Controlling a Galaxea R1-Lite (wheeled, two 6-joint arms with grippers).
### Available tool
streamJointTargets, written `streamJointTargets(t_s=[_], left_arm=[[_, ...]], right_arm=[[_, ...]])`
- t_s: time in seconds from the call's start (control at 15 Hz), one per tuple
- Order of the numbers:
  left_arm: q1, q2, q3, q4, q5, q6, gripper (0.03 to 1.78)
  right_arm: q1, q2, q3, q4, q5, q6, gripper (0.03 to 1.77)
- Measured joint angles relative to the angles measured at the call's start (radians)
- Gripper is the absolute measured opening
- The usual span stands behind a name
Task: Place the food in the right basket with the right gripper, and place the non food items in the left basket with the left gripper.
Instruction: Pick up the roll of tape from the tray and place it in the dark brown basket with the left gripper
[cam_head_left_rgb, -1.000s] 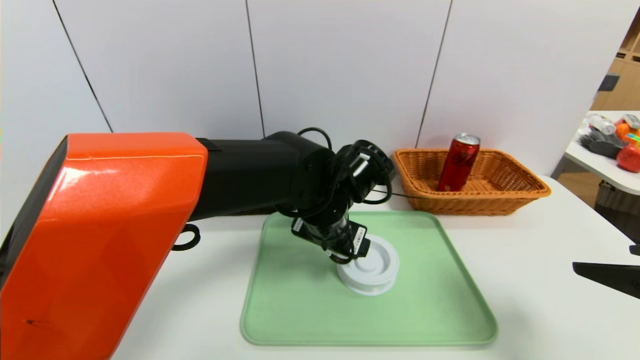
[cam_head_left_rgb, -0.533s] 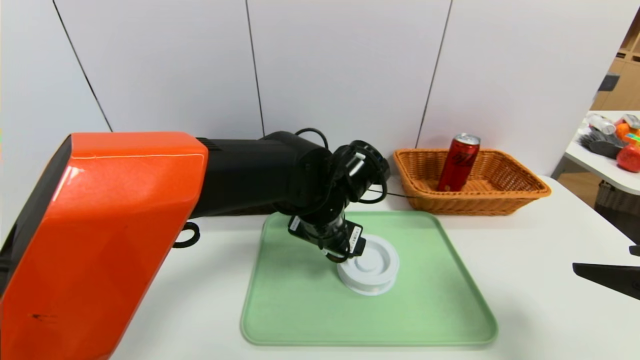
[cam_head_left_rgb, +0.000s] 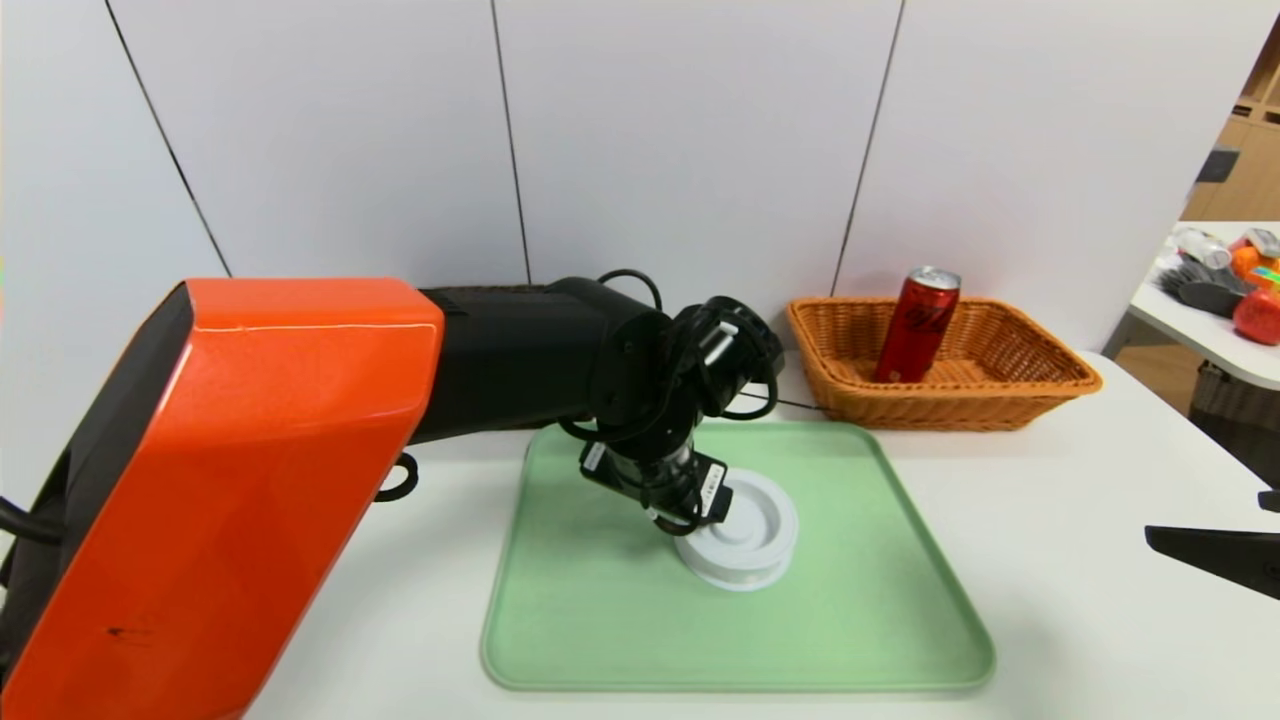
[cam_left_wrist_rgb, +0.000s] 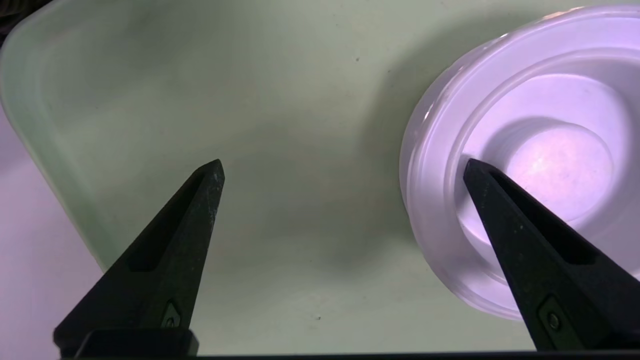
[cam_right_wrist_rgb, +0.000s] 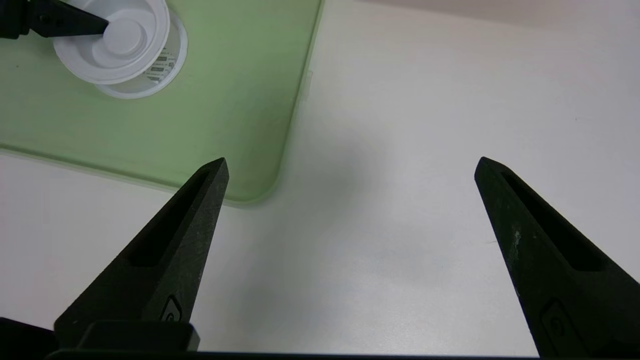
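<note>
The white disc (cam_head_left_rgb: 738, 530) is seen on the green tray (cam_head_left_rgb: 850, 640), rightward of the left end effector (cam_left_wrist_rgb: 344, 162), the nearer one, whose wide-open fingers hold nothing; one overlaps the disc. The right end effector (cam_right_wrist_rgb: 352, 160) is parked, open and empty, beyond the tray's right edge.

Red drinks can (cam_head_left_rgb: 918, 325): silver top, dark logo, leaned inside orange-tan wicker basket (cam_head_left_rgb: 950, 400), nearer its left end | white spool-like disc (cam_head_left_rgb: 745, 530): round, concentric rings, lay flat around tray's (cam_head_left_rgb: 860, 630) middle
</note>
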Motion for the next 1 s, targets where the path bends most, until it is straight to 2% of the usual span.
streamJointTargets(t_s=[1.0], left_arm=[[0.001, 0.011, 0.006, -0.001, 0.007, -0.007, 1.69]], right_arm=[[0.000, -0.001, -0.002, -0.001, 0.001, 0.000, 1.70]])
